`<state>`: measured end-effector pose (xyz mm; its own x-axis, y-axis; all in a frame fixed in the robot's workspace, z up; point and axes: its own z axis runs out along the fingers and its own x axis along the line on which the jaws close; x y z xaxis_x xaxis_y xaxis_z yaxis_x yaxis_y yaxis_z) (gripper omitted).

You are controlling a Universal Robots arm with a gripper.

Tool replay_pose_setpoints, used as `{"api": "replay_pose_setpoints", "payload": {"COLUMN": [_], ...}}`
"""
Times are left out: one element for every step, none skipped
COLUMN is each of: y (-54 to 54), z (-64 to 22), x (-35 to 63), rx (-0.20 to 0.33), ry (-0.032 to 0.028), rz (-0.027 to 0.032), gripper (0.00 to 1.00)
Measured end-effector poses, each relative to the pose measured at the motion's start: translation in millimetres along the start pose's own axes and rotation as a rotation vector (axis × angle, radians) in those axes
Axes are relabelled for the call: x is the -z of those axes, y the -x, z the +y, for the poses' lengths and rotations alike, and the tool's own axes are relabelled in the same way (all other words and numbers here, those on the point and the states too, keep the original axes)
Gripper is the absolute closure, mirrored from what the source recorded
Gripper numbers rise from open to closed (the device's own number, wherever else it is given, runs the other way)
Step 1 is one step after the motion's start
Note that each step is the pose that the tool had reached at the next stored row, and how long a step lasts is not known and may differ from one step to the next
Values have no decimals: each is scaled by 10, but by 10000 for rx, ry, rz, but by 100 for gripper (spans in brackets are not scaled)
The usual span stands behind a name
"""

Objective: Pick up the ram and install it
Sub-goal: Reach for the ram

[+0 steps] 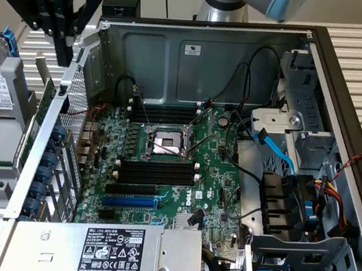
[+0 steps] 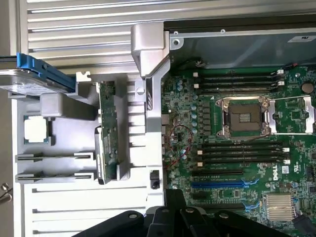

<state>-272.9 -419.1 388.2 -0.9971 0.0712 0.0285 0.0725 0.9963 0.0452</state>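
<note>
The black gripper (image 1: pixel 63 56) hangs at the exterior view's left, just outside the wall of the open grey metal computer case (image 1: pixel 179 53), and its fingers are closed together with nothing between them. The ram (image 1: pixel 46 98) (image 2: pixel 107 103), a long, thin green circuit-board stick, stands on its edge in a light grey plastic tray (image 2: pixel 133 138) beside the case, well away from the fingertips and not touching them. It is well apart from the long black memory slots (image 1: pixel 151 173) on the green motherboard (image 1: pixel 219 175) inside the case.
</note>
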Motion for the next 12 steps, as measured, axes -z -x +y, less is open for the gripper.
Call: {"api": "replay_pose_setpoints", "payload": {"y": [-36,-79,-123,-167,-212,-255,-281,-302,-325,-350,-377,-407], "z": [-3,-10,-18,-28,-38,-51,-60,-68,-79,-90,-100,-110], "x": [-2,-3,-5,-7,-9,-13,-19,-24,-29,-33,-36,-38], "rx": [-2,-2,-1,-2,-3,-3,-2,2,4,6,8,9], "ry": [-3,-5,-4,-3,-3,-2,7,24,32,36,40,42], "rz": [43,57,58,59,59,59,33,-21,-62,-93,-122,-138], "gripper": [89,89,89,89,89,89,89,89,89,89,89,89]}}
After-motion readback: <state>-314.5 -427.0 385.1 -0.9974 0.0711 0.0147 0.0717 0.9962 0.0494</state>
